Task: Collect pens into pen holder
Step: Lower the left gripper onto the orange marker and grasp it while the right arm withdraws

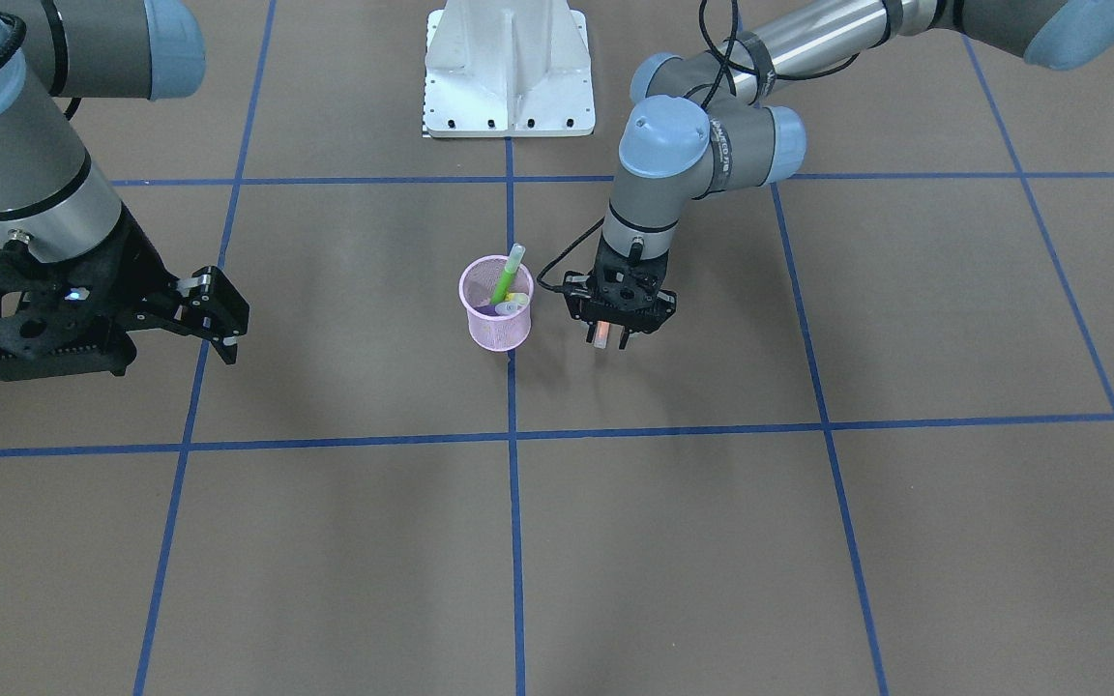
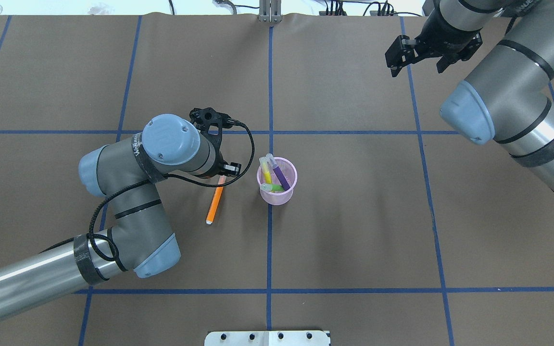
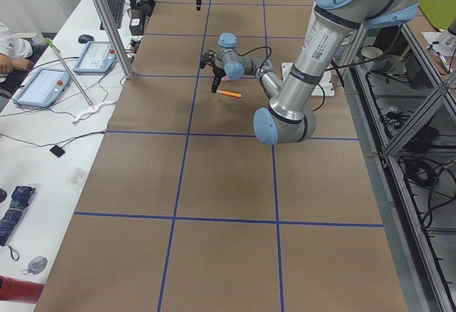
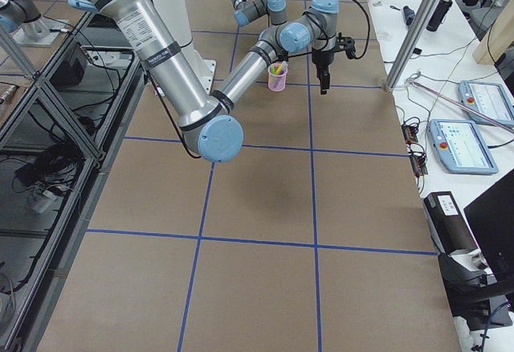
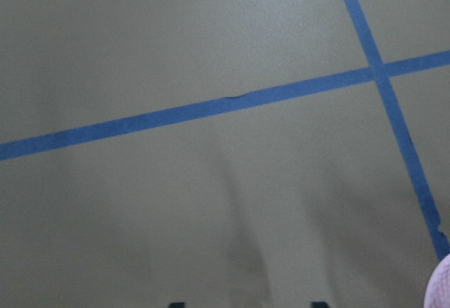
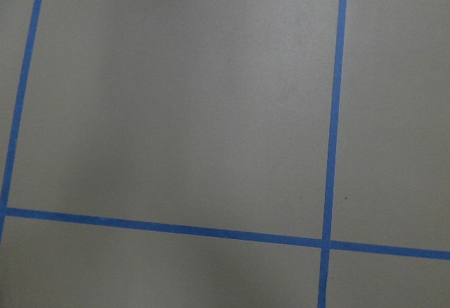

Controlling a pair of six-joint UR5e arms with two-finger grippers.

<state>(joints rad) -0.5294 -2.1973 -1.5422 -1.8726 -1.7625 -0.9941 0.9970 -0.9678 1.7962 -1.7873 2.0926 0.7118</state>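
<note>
**On the bench: three pens in the cup, one outside**

Near the middle of the bench (image 2: 354, 226), the pink mesh cup (image 2: 277, 194) stands upright on a blue tape line (image 2: 269, 250). A green pen (image 2: 274, 188), a yellow pen (image 2: 267, 170) and a purple pen (image 2: 282, 178) lean inside it. Just beside the cup, on the robot's left, the orange pen (image 2: 215, 203) lies flat on the bench. The left tool (image 1: 611, 340) points down over that pen's far end. Its fingers are a narrow gap apart, with the pen's tip showing between them. They do not press on the pen yet. The right tool (image 2: 416, 71) hangs well apart from the cup, spread wide and holding nothing.
</note>
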